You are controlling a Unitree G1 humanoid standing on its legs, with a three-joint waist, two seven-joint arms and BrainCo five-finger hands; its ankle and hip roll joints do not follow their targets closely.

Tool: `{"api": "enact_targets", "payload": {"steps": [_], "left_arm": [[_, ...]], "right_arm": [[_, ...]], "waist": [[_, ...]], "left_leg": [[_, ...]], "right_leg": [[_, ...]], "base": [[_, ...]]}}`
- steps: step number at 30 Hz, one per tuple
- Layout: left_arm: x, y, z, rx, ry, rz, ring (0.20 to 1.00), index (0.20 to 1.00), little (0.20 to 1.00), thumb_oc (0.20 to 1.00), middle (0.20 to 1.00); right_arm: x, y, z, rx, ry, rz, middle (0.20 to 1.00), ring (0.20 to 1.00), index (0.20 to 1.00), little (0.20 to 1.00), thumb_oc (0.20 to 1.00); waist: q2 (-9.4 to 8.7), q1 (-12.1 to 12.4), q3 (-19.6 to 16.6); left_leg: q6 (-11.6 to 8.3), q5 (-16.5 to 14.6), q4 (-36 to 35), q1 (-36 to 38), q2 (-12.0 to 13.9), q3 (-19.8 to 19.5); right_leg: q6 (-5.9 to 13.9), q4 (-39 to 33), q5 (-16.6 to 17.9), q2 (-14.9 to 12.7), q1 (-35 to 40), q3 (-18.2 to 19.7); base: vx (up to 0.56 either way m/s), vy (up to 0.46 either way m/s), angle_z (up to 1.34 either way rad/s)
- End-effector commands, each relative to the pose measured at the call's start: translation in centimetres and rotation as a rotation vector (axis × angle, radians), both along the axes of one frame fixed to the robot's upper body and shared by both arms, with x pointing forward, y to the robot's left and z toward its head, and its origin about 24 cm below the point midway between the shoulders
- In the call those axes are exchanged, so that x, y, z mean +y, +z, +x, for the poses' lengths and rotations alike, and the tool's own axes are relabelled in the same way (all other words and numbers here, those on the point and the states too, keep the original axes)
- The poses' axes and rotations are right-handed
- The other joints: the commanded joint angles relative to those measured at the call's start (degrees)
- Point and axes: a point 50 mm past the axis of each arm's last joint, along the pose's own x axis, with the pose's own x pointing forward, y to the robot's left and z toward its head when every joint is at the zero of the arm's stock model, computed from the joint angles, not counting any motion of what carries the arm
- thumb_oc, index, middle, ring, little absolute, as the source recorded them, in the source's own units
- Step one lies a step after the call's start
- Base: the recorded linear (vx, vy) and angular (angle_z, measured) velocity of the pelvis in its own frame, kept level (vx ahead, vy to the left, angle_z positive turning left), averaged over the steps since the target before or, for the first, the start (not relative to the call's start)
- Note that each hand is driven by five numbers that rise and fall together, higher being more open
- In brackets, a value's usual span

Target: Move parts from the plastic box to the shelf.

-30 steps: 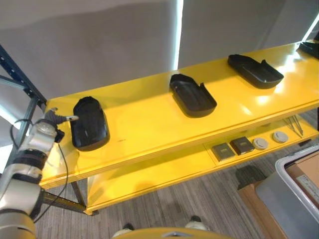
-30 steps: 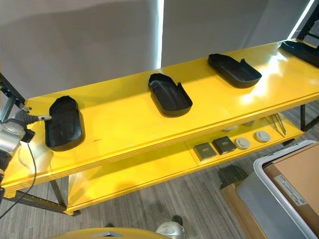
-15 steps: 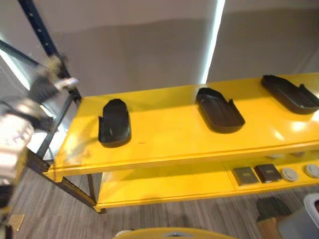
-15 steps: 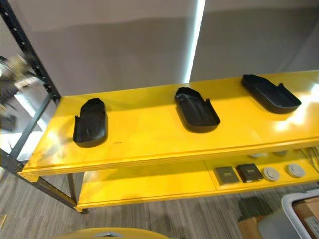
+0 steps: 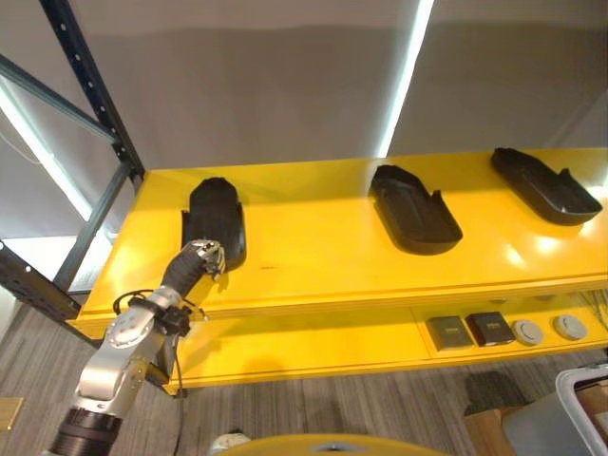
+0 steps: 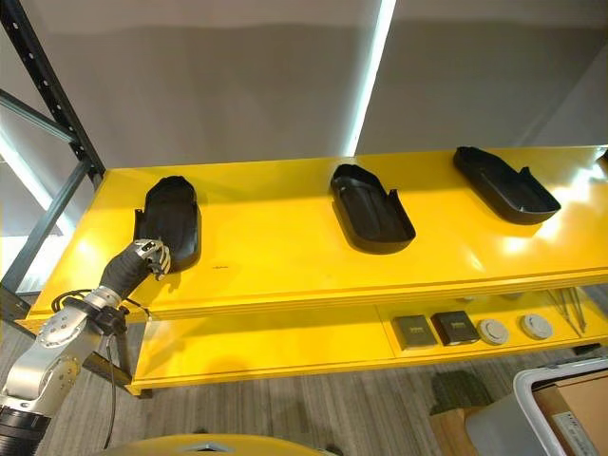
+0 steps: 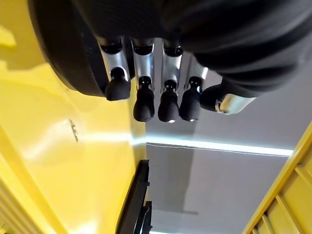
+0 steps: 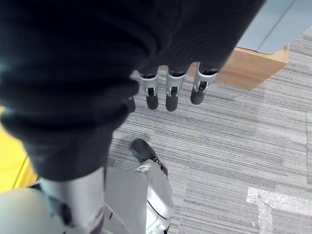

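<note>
Three black moulded parts lie in a row on the yellow shelf's (image 5: 323,256) top board: a left part (image 5: 214,218), a middle part (image 5: 413,209) and a right part (image 5: 546,185). My left hand (image 5: 199,258) hovers at the near end of the left part (image 7: 58,48). Its fingers (image 7: 168,105) are closing, with nothing between them, and their tips are just beside the part's rim. My right hand (image 8: 171,92) hangs over the carpet with its fingers straight and holding nothing. A corner of the grey plastic box (image 6: 503,427) shows low at the right.
The lower shelf board carries two dark square pieces (image 5: 448,332) and two round discs (image 5: 525,331). A dark rack upright (image 5: 90,85) rises at the shelf's left end. A cardboard box (image 8: 258,68) stands on the grey carpet beside the plastic box.
The camera has swung left and back. My left hand has come across from beside the rack upright to the near end of the left part, which stays on the shelf.
</note>
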Motion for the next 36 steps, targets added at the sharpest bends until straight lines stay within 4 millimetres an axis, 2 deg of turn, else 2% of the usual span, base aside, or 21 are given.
{"api": "enact_targets", "payload": {"steps": [1, 8, 11, 17, 21, 36], "left_arm": [[-0.1, 3.1, 1.3, -0.171, -0.013, 0.012, 0.200, 0.200, 0.200, 0.200, 0.200], [-1.1, 1.4, 1.0, -0.090, -0.016, 0.005, 0.200, 0.200, 0.200, 0.200, 0.200], [-1.0, -0.1, 1.0, -0.022, 0.015, 0.015, 0.200, 0.200, 0.200, 0.200, 0.200], [-0.9, -1.6, 0.6, 0.035, 0.041, 0.027, 0.200, 0.200, 0.200, 0.200, 0.200], [0.0, -3.4, 0.3, 0.090, 0.128, 0.054, 0.200, 0.200, 0.200, 0.200, 0.200], [1.5, -5.6, 0.6, 0.150, 0.302, 0.012, 0.200, 0.200, 0.200, 0.200, 0.200]], "right_arm": [[0.4, -0.1, 1.1, -0.018, 0.021, 0.004, 1.000, 1.000, 1.000, 1.000, 1.000], [0.2, -0.1, 1.2, -0.024, 0.033, -0.003, 1.000, 1.000, 1.000, 1.000, 1.000], [0.2, -0.1, 1.1, -0.019, 0.035, 0.000, 1.000, 1.000, 1.000, 1.000, 1.000], [0.0, 0.0, 1.0, -0.021, 0.040, -0.003, 1.000, 1.000, 1.000, 1.000, 1.000], [-0.1, 0.0, 0.8, -0.019, 0.039, 0.000, 1.000, 1.000, 1.000, 1.000, 1.000], [-0.2, 0.2, 0.7, 0.002, 0.086, -0.002, 1.000, 1.000, 1.000, 1.000, 1.000]], "waist": [[-0.47, 0.6, 1.7], [-0.39, 0.0, 1.8], [-0.38, -0.5, 1.8], [-0.35, -0.6, 2.1], [-0.40, -0.8, 2.2], [-0.54, -2.0, 2.3]], "left_leg": [[0.58, -3.8, 4.8, -0.4, 2.9, 3.1], [0.63, -4.2, 5.4, -0.3, 2.8, 3.5], [0.64, -4.5, 5.7, -0.2, 2.8, 3.7], [0.77, -4.9, 6.4, -0.5, 2.7, 3.4], [0.82, -5.1, 6.6, -0.5, 2.7, 3.3], [1.11, -4.0, 6.5, -0.3, 2.7, 3.9]], "right_leg": [[1.89, 2.8, -2.9, -1.9, 0.7, 0.1], [2.12, 2.7, -2.7, -2.1, 0.6, 0.8], [2.18, 2.8, -2.7, -2.1, 0.4, 1.2], [2.21, 3.0, -2.8, -2.2, 0.2, 1.6], [2.19, 3.0, -2.9, -2.3, 0.2, 2.0], [1.72, 3.1, -2.2, -2.4, -0.1, 2.5]], "base": [[0.02, 0.007, -0.07], [0.01, 0.002, -0.02], [0.03, 0.006, -0.04], [0.01, 0.000, -0.03], [0.00, 0.000, 0.00], [0.00, 0.000, -0.01]]}}
